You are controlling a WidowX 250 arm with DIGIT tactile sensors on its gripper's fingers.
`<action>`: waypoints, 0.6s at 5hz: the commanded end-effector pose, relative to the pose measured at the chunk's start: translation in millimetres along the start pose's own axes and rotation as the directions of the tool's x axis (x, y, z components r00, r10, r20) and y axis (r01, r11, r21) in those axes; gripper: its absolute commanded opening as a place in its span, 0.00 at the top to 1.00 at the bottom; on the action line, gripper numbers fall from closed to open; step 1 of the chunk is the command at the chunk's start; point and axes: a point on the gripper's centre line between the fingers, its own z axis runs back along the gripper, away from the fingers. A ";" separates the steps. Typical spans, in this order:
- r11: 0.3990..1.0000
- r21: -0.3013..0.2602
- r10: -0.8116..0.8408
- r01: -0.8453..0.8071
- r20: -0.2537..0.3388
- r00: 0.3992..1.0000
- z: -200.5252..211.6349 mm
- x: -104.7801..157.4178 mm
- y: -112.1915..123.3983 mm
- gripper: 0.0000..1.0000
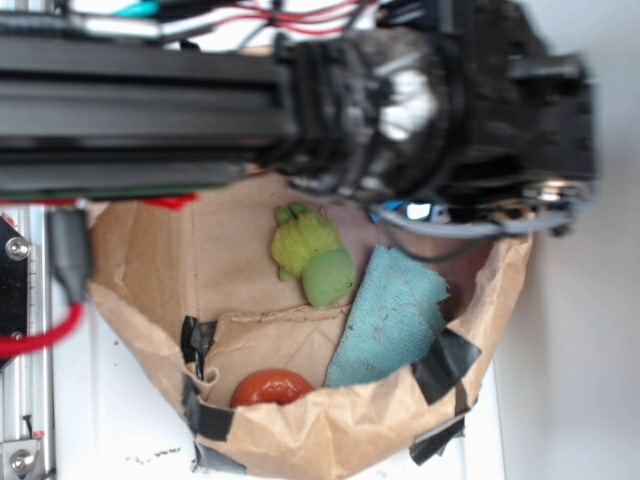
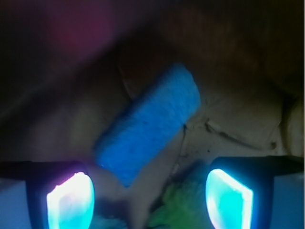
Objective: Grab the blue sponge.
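In the wrist view the blue sponge (image 2: 150, 124) lies slanted on brown paper, its low end just ahead of my left fingertip (image 2: 71, 200). My gripper (image 2: 150, 202) is open, with the glowing fingertips wide apart and nothing between them but a bit of the green plush toy (image 2: 183, 205). In the exterior view the arm and gripper (image 1: 440, 110) hang blurred over the far side of the paper bag and hide the sponge. A glowing fingertip shows there.
A brown paper bag (image 1: 330, 430) patched with black tape holds a green plush toy (image 1: 312, 255), a teal frayed cloth (image 1: 392, 315) and an orange round object (image 1: 272, 387). A black rail (image 1: 130, 110) crosses the top. A red cable (image 1: 40, 340) runs at the left.
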 end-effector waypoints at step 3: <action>0.947 -0.178 0.273 -0.266 0.013 0.962 -1.3 48.0 1.0 0.00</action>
